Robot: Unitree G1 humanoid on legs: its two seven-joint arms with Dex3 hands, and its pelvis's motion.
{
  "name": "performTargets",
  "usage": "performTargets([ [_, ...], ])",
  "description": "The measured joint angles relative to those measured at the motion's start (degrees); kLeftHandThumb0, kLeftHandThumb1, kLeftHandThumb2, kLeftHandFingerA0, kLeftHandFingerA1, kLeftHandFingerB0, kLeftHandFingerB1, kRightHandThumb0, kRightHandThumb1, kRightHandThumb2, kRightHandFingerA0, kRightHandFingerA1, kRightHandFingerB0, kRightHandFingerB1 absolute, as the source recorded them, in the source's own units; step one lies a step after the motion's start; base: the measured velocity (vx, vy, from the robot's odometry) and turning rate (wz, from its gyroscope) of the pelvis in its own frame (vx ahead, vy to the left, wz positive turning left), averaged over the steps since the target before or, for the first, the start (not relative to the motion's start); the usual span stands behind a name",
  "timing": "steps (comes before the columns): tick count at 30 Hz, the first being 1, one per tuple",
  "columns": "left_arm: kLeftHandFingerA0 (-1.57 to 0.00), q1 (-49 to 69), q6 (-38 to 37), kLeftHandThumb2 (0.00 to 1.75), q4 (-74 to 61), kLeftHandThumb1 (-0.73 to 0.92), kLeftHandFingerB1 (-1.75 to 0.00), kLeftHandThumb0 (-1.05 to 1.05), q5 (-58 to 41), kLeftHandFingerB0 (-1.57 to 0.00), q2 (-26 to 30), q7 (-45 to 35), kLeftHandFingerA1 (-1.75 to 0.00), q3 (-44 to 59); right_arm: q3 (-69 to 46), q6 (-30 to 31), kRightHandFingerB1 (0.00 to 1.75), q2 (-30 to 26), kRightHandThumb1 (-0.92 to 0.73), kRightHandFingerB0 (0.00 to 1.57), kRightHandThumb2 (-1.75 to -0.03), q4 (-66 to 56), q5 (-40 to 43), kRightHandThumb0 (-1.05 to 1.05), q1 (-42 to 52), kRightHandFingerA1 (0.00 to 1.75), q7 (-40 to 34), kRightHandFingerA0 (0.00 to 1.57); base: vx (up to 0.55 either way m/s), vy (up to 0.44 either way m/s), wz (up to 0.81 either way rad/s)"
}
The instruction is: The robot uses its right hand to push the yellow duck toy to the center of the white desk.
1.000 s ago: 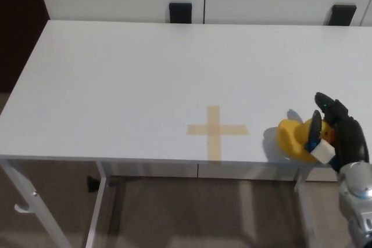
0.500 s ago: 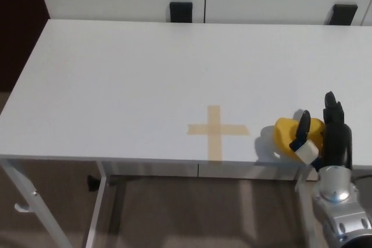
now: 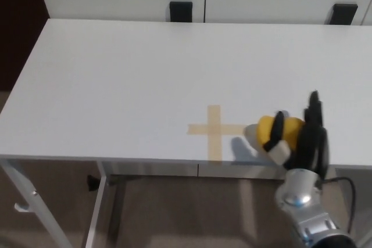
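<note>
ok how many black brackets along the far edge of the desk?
2. One black bracket sits behind the white desk left of centre; the other is near the far right corner. None show elsewhere, though more could lie outside the frame.

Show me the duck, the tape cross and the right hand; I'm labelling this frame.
yellow duck toy (image 3: 263, 130), head view, its left side.
tape cross (image 3: 214, 129), head view, its crossing.
right hand (image 3: 307, 139), head view, its middle.

Desk: smooth, matt white top. Tape cross: thin, matt tan strips, paper-like, flat on the top. Duck toy: smooth yellow plastic or rubber with a soft sheen. Right hand: black matt plastic fingers; wrist of brushed silver metal.
</note>
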Motion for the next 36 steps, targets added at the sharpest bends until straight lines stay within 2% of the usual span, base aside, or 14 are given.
performTargets([
  [3, -0.84, 0.00, 0.00, 0.70, -0.01, 0.64, -0.66, -0.20, 0.09, -0.84, 0.00, 0.00, -0.91, -0.17, 0.79, -1.24, 0.08, 0.91, -0.84, 0.00, -1.17, 0.28, -0.44, -1.05, -0.82, 0.22, -0.03, 0.00, 0.00, 0.000, 0.00],
  [4, -0.82, 0.00, 0.00, 0.71, 0.00, 0.64, -0.65, -0.19, 0.15, -0.83, 0.00, 0.00, -0.90, -0.29, 1.04, -1.78, 0.00, 1.23, -0.92, 0.00, -0.70, 0.41, -0.51, -0.88, -1.02, 0.00, 0.09, 0.00, 0.00, 0.000, 0.00],
  [5, -0.82, 0.02, 0.00, 0.71, 0.01, 0.64, -0.65, -0.19, 0.23, -0.83, 0.00, 0.01, -0.90, -0.44, 1.16, -2.27, 0.00, 1.49, -0.92, 0.00, -0.70, 0.48, -0.51, -0.88, -1.15, 0.00, 0.40, 0.00, 0.00, 0.000, 0.00],
  [6, -0.81, 0.03, 0.00, 0.76, 0.01, 0.63, -0.65, -0.19, 0.24, -0.84, 0.00, 0.01, -0.91, -0.48, 1.20, -2.41, 0.06, 1.56, -0.82, 0.00, -1.16, 0.51, -0.50, -1.05, -1.18, 0.20, 0.49, 0.00, 0.00, 0.000, 0.00],
  [10, -0.83, 0.04, 0.00, 0.76, 0.14, 0.64, -0.64, -0.18, 0.25, -0.84, -0.06, 0.01, -0.88, -0.50, 0.99, -4.66, 0.06, 2.59, -0.82, 0.00, -1.16, 0.50, 0.54, -1.05, -1.22, 0.20, 4.11, 0.00, 0.00, 0.000, 0.00],
  [11, -0.83, 0.04, 0.00, 0.68, 0.14, 0.63, -0.67, -0.22, 0.25, -0.84, -0.06, 0.01, -0.91, -0.50, 0.99, -4.66, 0.05, 2.59, -0.82, 0.00, -1.15, 0.50, 0.54, -1.05, -1.22, 0.17, 4.11, 0.00, 0.00, 0.000, 0.00],
  [12, -0.83, 0.03, 0.00, 0.68, 0.14, 0.63, -0.67, -0.22, 0.25, -0.84, -0.06, 0.01, -0.91, -0.50, 0.87, -4.95, 0.05, 2.72, -0.82, 0.00, -1.15, 0.50, 0.85, -1.05, -1.22, 0.17, 4.90, 0.00, 0.00, 0.000, 0.00],
  [13, -0.82, 0.02, 0.00, 0.62, 0.14, 0.65, -0.62, -0.24, 0.26, -0.82, -0.06, 0.01, -0.84, -0.50, 0.70, -5.28, 0.05, 2.82, -0.82, 0.00, -1.15, 0.50, 1.27, -1.05, -1.22, 0.17, 5.87, 0.00, 0.00, 0.000, 0.00],
  [17, -0.81, 0.02, 0.00, 0.64, 0.15, 0.67, -0.61, -0.23, 0.34, -0.79, -0.06, 0.01, -0.80, -0.78, 0.47, -6.06, 0.04, 2.87, -0.83, 0.00, -1.16, 0.50, 2.01, -1.05, -1.21, 0.14, 8.31, 0.00, 0.00, 0.000, 0.00],
  [23, -0.83, -0.07, 0.00, 0.67, 0.16, 0.64, -0.66, -0.22, 0.34, -0.82, -0.07, 0.01, -0.86, -0.87, 0.29, -6.10, 0.02, 2.86, -0.83, 0.00, -1.17, 0.08, 3.29, -1.05, -1.20, 0.15, 12.82, 0.00, 0.00, 0.000, 0.00],
  [25, -0.83, -0.10, 0.00, 0.67, 0.15, 0.67, -0.63, -0.21, 0.36, -0.82, -0.06, 0.01, -0.82, -0.93, 0.21, -6.10, 0.03, 2.90, -0.83, 0.00, -1.18, -0.16, 3.85, -1.05, -1.06, 0.16, 14.49, 0.00, 0.00, 0.000, 0.00],
  [26, -0.84, -0.10, 0.00, 0.73, 0.15, 0.65, -0.65, -0.19, 0.36, -0.84, -0.06, 0.01, -0.89, -0.93, 0.21, -6.10, 0.02, 2.90, -0.84, 0.00, -1.18, -0.16, 3.85, -1.05, -1.06, 0.15, 14.49, 0.00, 0.00, 0.000, 0.00],
  [28, -0.86, -0.11, 0.00, 0.80, 0.14, 0.61, -0.67, -0.18, 0.37, -0.85, -0.06, 0.01, -0.87, -0.96, 0.15, -6.08, 0.02, 2.99, -0.86, 0.00, -1.20, -0.29, 4.12, -1.05, -0.86, 0.14, 15.42, 0.00, 0.00, 0.000, 0.00],
  [36, -0.86, -0.16, 0.00, 0.76, -0.07, 0.63, -0.67, -0.19, 0.38, -0.86, -0.06, 0.01, -0.91, -1.21, -0.40, -5.53, 0.02, 3.96, -0.83, 0.00, -1.22, -1.26, 6.17, -1.05, 0.52, 0.12, 20.53, 0.00, 0.00, 0.000, 0.00],
])
